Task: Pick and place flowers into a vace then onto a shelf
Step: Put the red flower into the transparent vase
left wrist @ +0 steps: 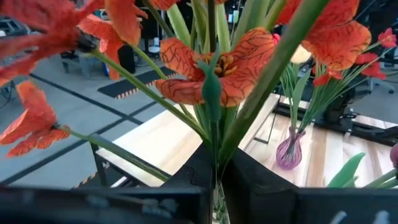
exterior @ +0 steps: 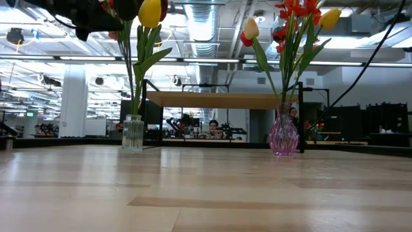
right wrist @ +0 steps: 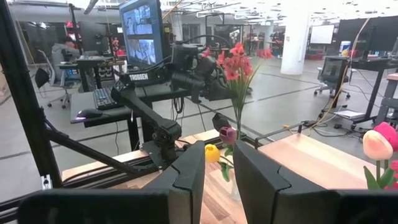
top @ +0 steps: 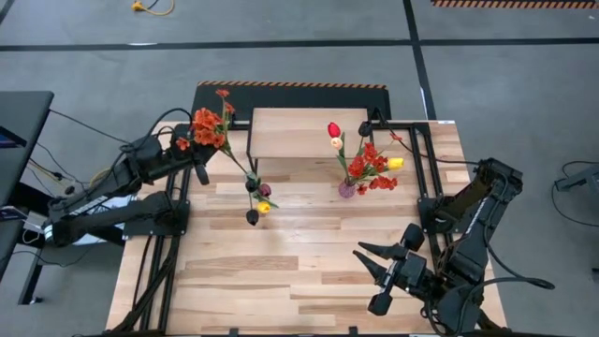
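The left gripper [top: 202, 150] is closed on a spray of red-orange blossoms [top: 208, 126], above the worktop's back-left corner. A clear vase [exterior: 132, 133] stands left of the shelf [top: 292, 134] – the pink vase [top: 347, 189] apparently off its front-right corner. The right gripper [top: 371, 258] hangs slightly open near the front-right edge.

Red-orange blossoms [left wrist: 214, 65] carry dark veining on green stems; the vase [exterior: 284, 135] is pink-purple glass.
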Controlling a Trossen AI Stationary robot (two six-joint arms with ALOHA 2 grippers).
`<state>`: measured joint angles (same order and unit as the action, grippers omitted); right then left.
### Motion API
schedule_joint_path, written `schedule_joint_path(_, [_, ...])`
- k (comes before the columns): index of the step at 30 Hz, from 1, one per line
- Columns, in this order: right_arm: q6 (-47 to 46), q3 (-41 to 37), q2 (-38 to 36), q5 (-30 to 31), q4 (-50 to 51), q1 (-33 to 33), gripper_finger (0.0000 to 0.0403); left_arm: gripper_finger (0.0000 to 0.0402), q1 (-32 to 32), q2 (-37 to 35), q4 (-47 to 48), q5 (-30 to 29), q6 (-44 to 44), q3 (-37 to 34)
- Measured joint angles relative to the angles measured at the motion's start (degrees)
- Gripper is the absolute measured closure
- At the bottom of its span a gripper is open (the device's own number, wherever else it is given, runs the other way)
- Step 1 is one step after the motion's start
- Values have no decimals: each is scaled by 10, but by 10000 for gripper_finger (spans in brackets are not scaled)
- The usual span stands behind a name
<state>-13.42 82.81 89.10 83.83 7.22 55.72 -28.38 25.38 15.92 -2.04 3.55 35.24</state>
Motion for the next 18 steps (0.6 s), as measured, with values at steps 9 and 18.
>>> schedule_joint_path(9, [4, 0, 0, 0, 1, 0, 326, 399, 0, 10, 5, -6, 2, -14])
schedule_joint_path(18, [4, 0, 0, 0, 1, 0, 326, 399, 0, 10, -10, -8, 7, -30])
